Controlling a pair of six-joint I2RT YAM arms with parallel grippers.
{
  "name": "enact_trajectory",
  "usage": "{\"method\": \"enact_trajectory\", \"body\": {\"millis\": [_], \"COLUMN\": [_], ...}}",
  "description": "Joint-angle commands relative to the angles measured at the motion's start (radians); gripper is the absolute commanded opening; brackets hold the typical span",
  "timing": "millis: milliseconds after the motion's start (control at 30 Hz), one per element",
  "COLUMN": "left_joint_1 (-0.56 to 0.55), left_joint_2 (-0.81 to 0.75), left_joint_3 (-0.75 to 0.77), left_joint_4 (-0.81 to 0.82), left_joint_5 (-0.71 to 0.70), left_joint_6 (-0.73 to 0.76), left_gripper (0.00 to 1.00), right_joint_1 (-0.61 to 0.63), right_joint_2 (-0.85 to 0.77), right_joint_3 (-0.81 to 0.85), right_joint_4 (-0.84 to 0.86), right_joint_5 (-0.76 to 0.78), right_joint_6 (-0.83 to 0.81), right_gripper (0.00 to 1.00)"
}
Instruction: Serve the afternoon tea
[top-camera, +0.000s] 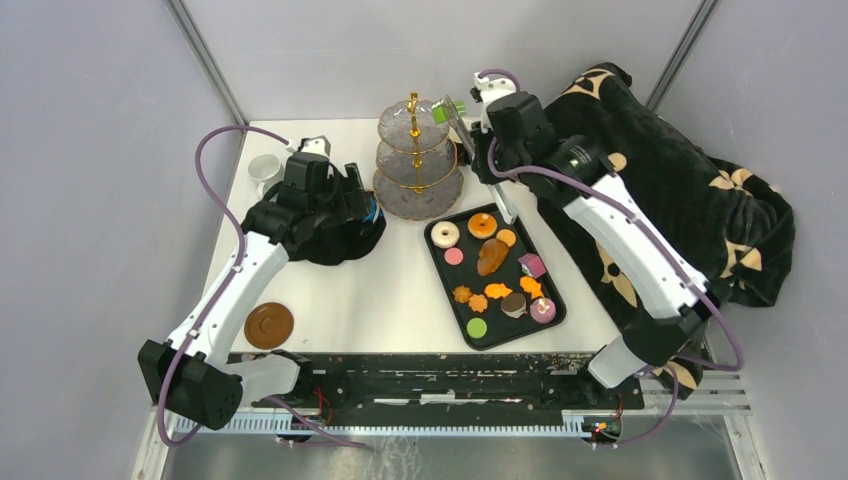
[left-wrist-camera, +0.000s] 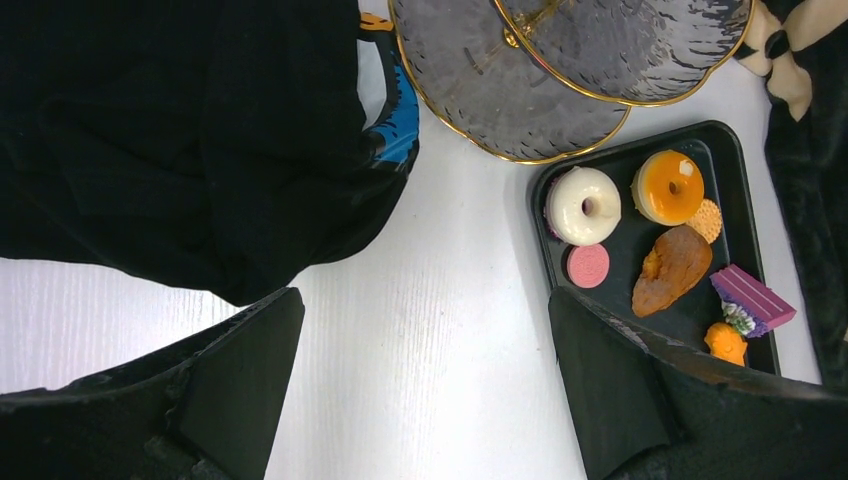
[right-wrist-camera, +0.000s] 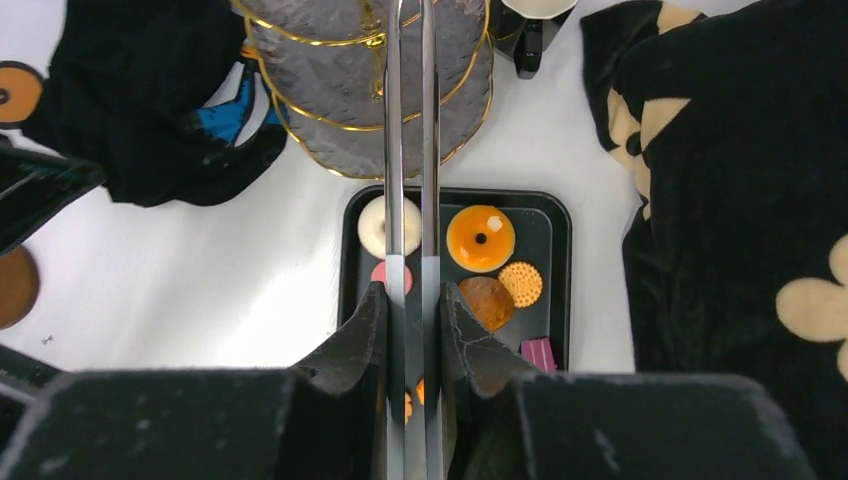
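"On the left, what is the left gripper (left-wrist-camera: 425, 320) doing?"

"It is hanging wide open, grasping nothing, over the tabletop (top-camera: 390, 290) beside a black cloth (left-wrist-camera: 180, 150)."

"And at the tiered stand (top-camera: 400, 195)?"

"The right gripper (right-wrist-camera: 412, 295) is clenching a pair of tongs (right-wrist-camera: 394, 150), and a green blocky piece is showing at their tips by the top tier. I judge it is placing that piece. It should be easing the tongs apart gently and lifting straight up, so nothing is nudging the piece off."

"The other treats?"

"They are lying on the black tray (top-camera: 447, 290), right of the stand."

"Anything unclear?"

"The wrist view is cutting off the tong tips, so I cannot tell whether the piece is released."
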Motion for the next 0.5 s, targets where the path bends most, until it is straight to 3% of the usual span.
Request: {"method": "enact_trajectory", "body": {"millis": [0, 467], "left_joint_1": [0.005, 0.008], "left_joint_2": [-0.033, -0.008], "left_joint_3": [0.040, 0.053], "left_joint_4": [0.028, 0.028], "left_joint_5": [-0.025, -0.059], "left_joint_6": [0.062, 0.080], "left_gripper": [0.99, 0.99], "right_joint_1": [-0.044, -0.084], "right_joint_2": [0.078, 0.240], "right_joint_3": [0.099, 0.188], "right_joint_4": [0.096, 0.119], "right_joint_5": [-0.028, -0.108], "right_joint_6": [-0.032, -0.048], "right_gripper": [0.01, 0.01]}}
